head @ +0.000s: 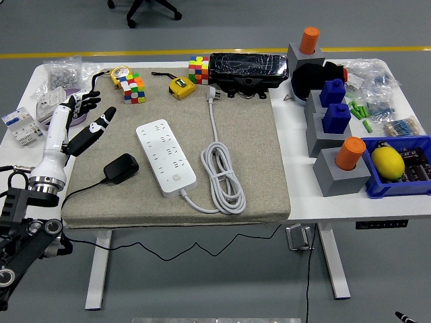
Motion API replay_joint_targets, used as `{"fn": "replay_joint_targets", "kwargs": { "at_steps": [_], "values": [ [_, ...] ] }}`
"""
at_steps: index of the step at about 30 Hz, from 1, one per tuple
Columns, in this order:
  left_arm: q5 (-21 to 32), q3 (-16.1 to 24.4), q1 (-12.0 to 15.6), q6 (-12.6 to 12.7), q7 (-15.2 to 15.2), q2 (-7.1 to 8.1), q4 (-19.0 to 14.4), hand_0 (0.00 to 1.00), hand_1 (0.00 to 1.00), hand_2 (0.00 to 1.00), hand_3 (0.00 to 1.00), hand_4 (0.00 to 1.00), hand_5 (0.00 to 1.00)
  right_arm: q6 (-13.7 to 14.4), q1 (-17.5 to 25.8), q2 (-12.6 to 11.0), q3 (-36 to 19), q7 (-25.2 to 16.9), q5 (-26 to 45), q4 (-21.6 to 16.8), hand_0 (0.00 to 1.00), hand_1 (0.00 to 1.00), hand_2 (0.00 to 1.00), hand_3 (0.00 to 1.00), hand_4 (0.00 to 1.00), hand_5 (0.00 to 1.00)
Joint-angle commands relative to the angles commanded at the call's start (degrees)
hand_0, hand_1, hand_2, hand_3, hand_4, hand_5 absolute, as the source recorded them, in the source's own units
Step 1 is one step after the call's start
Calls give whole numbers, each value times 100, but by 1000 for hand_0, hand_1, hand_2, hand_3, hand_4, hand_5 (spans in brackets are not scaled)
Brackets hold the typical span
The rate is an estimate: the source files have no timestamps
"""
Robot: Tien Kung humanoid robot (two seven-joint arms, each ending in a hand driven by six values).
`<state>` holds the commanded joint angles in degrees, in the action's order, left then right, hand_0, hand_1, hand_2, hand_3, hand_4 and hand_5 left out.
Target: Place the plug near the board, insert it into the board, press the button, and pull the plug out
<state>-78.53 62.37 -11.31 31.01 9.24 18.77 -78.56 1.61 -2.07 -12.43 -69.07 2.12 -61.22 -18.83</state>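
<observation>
The plug [120, 168], a black adapter with a thin black cord, is laid on the grey mat [256, 155] just beside the white power strip [166, 157], at about nine o'clock from it and not touching it. The strip is set at a slant on the mat, with its button toward the near end, and its white cable [222, 176] is coiled at three o'clock from it. The left hand [79, 121] is held above the mat's left edge, at about eleven o'clock from the plug and apart from it; its fingers are spread and nothing is gripped. Two colour cubes [133, 88] and a yellow tape measure [181, 87] are seen at twelve o'clock from the strip, near the table's [296, 202] far edge.
</observation>
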Motion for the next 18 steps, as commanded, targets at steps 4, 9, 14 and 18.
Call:
{"fn": "replay_joint_targets", "kwargs": {
  "at_steps": [4,9,14,18],
  "values": [
    [-20,-9,40,-28,-28,16,-24,727,734,721,737,913,712,-27,21,37,-25,29,-11,9,649,644,619,544,972,543],
    [-41,-9,60,-66,-63,35,-43,727,734,721,737,913,712,-41,35,65,-40,44,-9,5,649,644,619,544,972,543],
    [-52,10,66,-71,-69,33,-62,727,732,719,734,914,719,-51,35,69,-64,50,-21,9,649,644,620,546,972,542],
    [-67,4,70,-79,-87,51,-63,726,732,719,733,911,713,-60,53,84,-132,42,-30,7,649,645,621,546,973,544]
  ]
}}
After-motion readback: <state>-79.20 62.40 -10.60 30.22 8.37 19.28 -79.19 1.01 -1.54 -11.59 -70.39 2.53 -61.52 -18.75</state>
